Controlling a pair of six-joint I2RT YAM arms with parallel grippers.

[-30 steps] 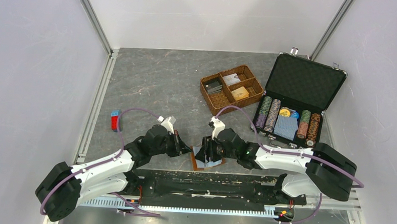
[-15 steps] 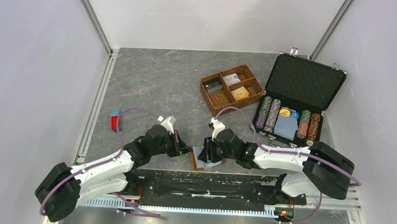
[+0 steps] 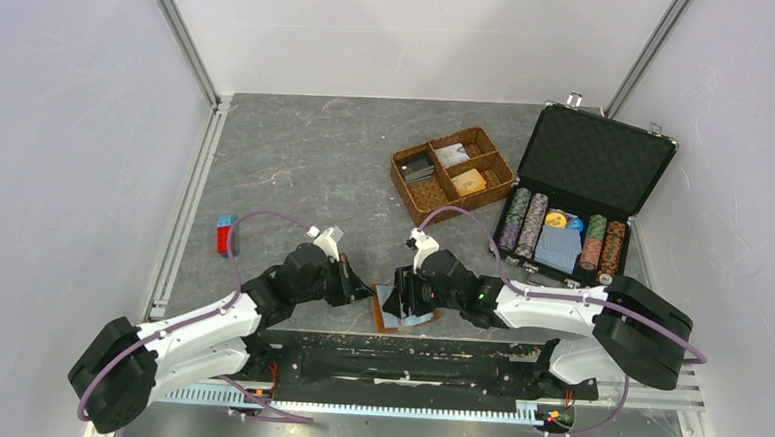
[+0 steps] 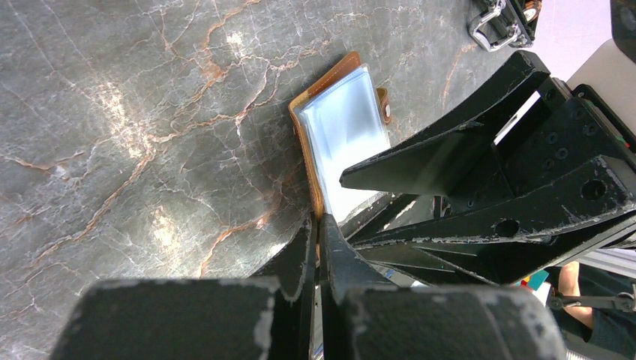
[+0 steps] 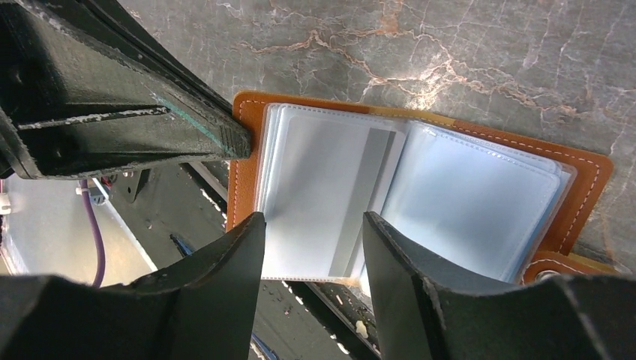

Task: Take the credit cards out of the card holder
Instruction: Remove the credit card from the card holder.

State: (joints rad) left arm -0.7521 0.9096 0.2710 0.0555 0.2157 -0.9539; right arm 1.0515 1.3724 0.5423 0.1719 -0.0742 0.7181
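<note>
The tan card holder [image 3: 386, 322] lies open at the table's near edge, pale blue-grey sleeves up. It also shows in the left wrist view [image 4: 341, 127] and the right wrist view [image 5: 480, 195]. My left gripper [image 3: 368, 293] is shut on its left leather edge [image 4: 319, 221]. My right gripper [image 3: 400, 297] is open, its fingers straddling the near edge of the left sleeve [image 5: 313, 225]. That sleeve holds a pale sheet with a grey stripe [image 5: 364, 195]. A golden-orange credit card [image 3: 469, 182] lies in the woven basket.
The woven compartment basket [image 3: 396, 165] stands at mid right. An open black case [image 3: 592, 154] with poker chips [image 3: 534, 221] and a blue deck [image 3: 559, 250] is at far right. A small red-and-blue object [image 3: 224, 234] lies left. The black base rail runs just below the holder.
My right gripper has edged slightly left over the holder. The left gripper keeps its hold and has not moved.
</note>
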